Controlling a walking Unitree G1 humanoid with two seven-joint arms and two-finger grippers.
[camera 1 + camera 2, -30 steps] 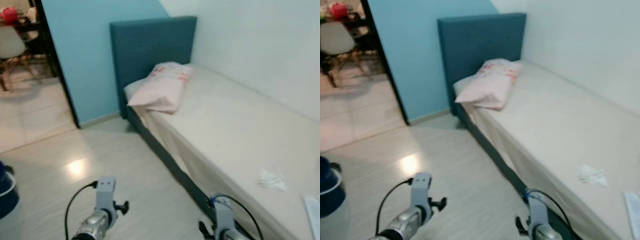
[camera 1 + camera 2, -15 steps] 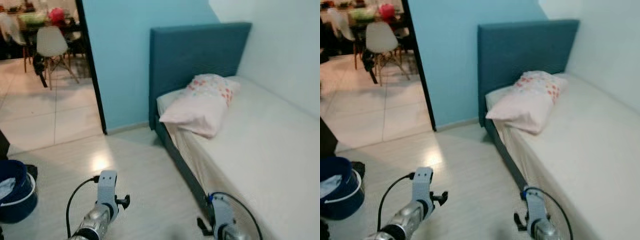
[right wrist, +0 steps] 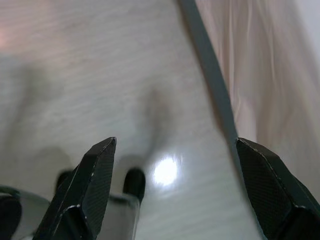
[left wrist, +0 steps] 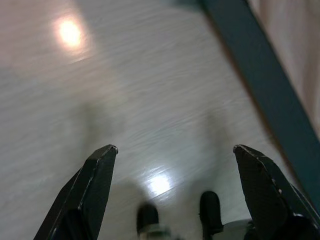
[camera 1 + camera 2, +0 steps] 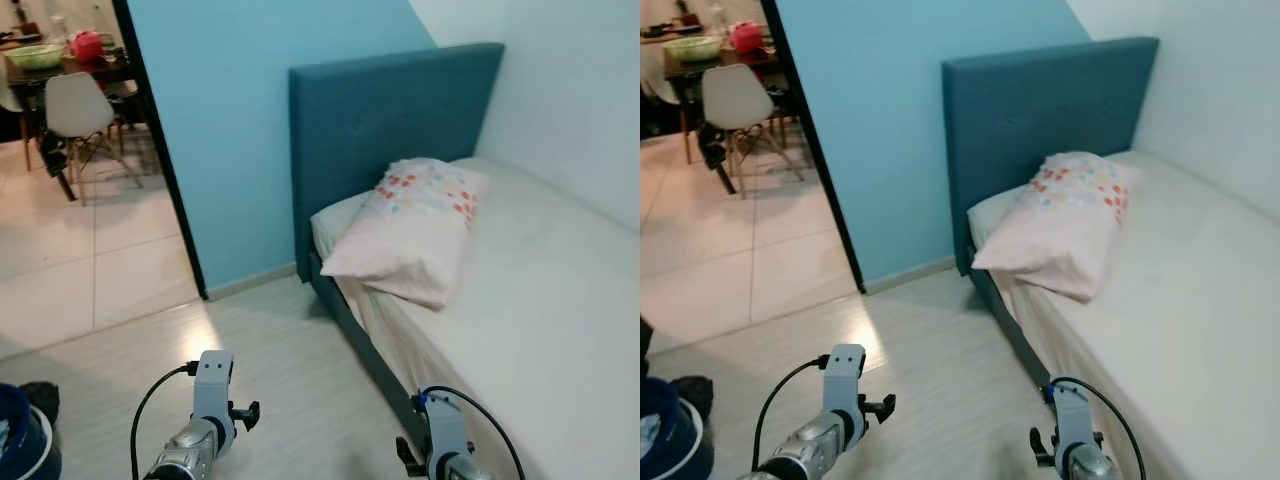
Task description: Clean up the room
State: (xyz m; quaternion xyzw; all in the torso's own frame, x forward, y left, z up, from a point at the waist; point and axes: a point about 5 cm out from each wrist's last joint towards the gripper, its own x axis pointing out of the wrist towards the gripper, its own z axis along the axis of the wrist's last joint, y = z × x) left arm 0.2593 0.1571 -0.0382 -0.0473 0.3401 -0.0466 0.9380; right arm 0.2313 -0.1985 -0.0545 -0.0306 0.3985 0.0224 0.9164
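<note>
Both end effectors, left [image 4: 175, 150] and right [image 3: 175, 142], gape over floor [image 4: 150, 100]; pillow [image 5: 410, 230] on bed [image 5: 560, 300].

- The bed [image 5: 560, 330] stood along the right wall; its teal headboard [image 5: 390, 130] rose upright at the far end, and a pale sheet covered the mattress, hanging down the near side
- The pink pillow [image 5: 410, 228] with coloured dots lay at the head of the bed, by the headboard; its near corner overhung the mattress edge
</note>
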